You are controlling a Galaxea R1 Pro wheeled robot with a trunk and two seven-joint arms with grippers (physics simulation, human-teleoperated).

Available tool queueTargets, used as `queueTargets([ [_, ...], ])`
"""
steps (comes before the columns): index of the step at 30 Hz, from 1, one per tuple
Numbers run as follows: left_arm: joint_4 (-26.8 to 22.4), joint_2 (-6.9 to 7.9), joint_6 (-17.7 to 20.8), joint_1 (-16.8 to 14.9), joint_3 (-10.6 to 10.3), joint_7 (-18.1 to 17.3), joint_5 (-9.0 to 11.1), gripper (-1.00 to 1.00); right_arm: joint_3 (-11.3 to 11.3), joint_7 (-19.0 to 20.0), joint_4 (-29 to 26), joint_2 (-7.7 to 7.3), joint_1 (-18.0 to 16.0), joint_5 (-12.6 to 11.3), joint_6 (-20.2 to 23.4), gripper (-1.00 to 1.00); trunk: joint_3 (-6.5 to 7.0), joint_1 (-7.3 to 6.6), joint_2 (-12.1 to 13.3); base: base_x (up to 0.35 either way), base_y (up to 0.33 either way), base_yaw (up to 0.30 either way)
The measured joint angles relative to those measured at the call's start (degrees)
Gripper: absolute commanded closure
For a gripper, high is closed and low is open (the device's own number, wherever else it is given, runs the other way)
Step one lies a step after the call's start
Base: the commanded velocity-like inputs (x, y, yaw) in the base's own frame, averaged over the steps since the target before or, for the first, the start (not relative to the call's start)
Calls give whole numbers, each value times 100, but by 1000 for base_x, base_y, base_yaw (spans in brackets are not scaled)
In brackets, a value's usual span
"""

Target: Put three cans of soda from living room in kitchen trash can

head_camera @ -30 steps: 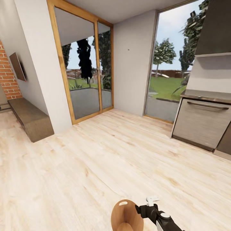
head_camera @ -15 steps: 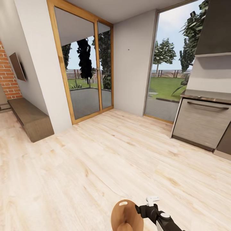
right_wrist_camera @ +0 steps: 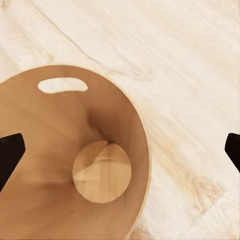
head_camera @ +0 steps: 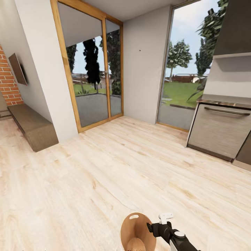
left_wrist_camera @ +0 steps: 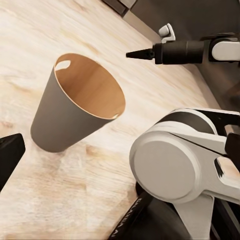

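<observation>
So the tash can (head_camera: pixel 137 232) sits at the bottom centre of the head view, mouth up toward the camera. We can see its brown inside right down to the round bottom, with nothing in it. Its long axis runs roughly top to bottom, wide rim up and narrow base down, with the handle slot on the far side of the rim. We honestly can't tell whether it's resting on the wood floor (head_camera: pixel 104 167) or being lifted.

The right claw (head_camera: pixel 150 227) is just to the right of it in that frame, right up against the rim on that side. From the right wrist camera, the right claw (right_wrist_camera: pixel 120 150) is spread wide: one dark fingertip (right_wrist_camera: pixel 10 152) is over the bin's inside and the other is out over the floor. That means the bin wall lies between them, not pinched as far as we can see.

The right arm is clearly the nearer one. Of the left claw (left_wrist_camera: pixel 9 152) we get both dark tips, one near the bin's grey outside, so we can tell it's spread wide.

The kitchen unit (head_camera: pixel 219 130) is at the right edge of the frame and the glass doors (head_camera: pixel 92 69) are at the upper left.
</observation>
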Motion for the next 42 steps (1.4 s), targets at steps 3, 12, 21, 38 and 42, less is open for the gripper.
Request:
queueTargets([
  [3,-2,0,0,0,0,-2,0,-100,2,0,0,0,0,2,0,-100,-80,66,-120,0,0,0],
  [12,-3,0,0,0,0,-4,0,-100,3,0,0,0,0,4,0,-100,-323,264,-481,0,0,0],
  [21,-3,0,0,0,0,-2,0,-100,4,0,5,0,0,2,0,-100,-566,461,-842,0,0,0],
  [38,-4,1,0,0,0,-6,0,-100,4,0,212,0,0,-2,-15,-100,-721,528,-964,7,0,0],
  [42,2,0,0,0,-7,-6,-4,-100,4,0,220,0,0,-2,-17,-100,-724,528,-964,196,0,0],
])
